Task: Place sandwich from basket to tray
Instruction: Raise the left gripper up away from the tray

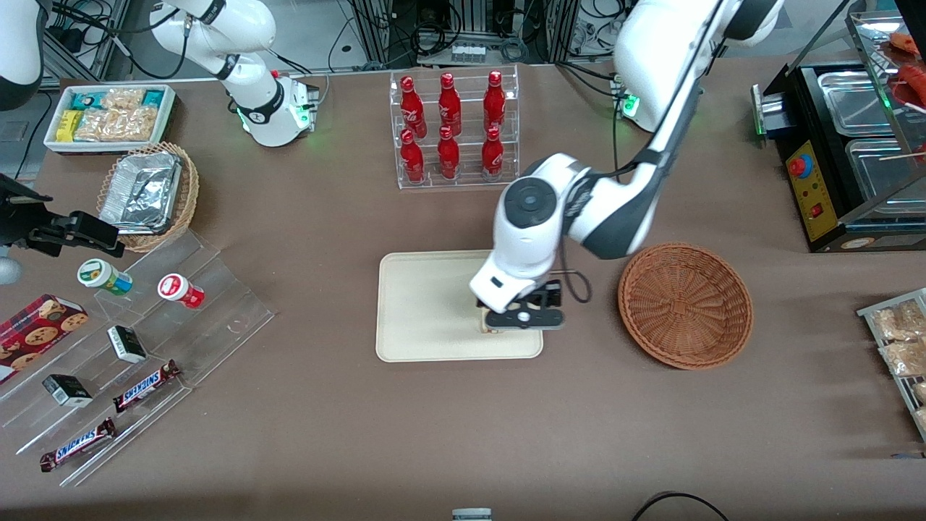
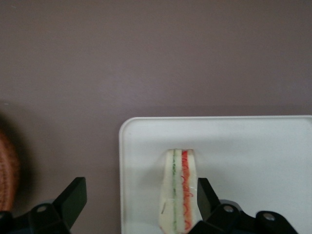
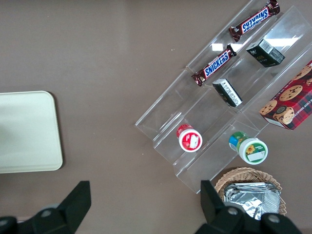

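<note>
I see the brown worktop (image 1: 434,434) carrying everything. On it the cream tray (image 1: 427,304) lies flat, nearer to the front camera than the clear rack of red bottles (image 1: 452,130). Beside the tray, toward the working arm's end, sits the reddish-brown woven basket (image 1: 685,304), with nothing in it that I can see. My left arm's gripper (image 1: 522,318) hangs well above the tray's edge nearest the basket. In the wrist view its fingers (image 2: 207,195) stand wide apart; one is just beside the sandwich (image 2: 179,190), the other is out over the bare worktop. The sandwich stands on the tray (image 2: 253,165) with its green and red filling stripes facing up.
</note>
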`<state>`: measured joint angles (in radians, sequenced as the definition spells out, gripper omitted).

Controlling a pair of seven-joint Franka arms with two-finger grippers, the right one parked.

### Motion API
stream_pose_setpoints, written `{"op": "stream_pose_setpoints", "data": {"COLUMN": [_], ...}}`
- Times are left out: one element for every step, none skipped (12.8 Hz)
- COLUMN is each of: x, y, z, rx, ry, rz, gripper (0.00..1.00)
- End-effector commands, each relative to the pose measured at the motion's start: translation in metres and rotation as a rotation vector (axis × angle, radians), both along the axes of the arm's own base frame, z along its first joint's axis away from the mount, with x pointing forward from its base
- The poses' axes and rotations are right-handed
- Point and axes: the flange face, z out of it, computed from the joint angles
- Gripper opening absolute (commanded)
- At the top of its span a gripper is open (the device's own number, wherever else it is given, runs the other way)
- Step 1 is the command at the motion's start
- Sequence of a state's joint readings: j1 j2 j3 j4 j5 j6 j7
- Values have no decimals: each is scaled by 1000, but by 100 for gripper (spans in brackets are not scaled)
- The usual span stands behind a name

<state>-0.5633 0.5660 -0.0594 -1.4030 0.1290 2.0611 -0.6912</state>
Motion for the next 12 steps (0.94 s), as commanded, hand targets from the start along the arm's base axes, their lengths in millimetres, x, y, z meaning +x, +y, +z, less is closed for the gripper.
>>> {"op": "stream_pose_setpoints", "data": {"x": [13,20,28,31,35,35,36,36,33,31,27,20], "y": [49,70,94,115,144,166,187,210,229,255,283,305], "z": [39,49,60,73,86,99,114,127,143,159,176,194], "rx": [12,17,24,24,19,21,21,25,28,28,8,-14], "ry": [20,23,29,53,85,107,135,176,205,227,229,228], "rz": [55,76,73,64,58,44,29,20,6,-2,-7,-14], "gripper": [100,100,100,100,100,100,100,100,100,100,100,100]}}
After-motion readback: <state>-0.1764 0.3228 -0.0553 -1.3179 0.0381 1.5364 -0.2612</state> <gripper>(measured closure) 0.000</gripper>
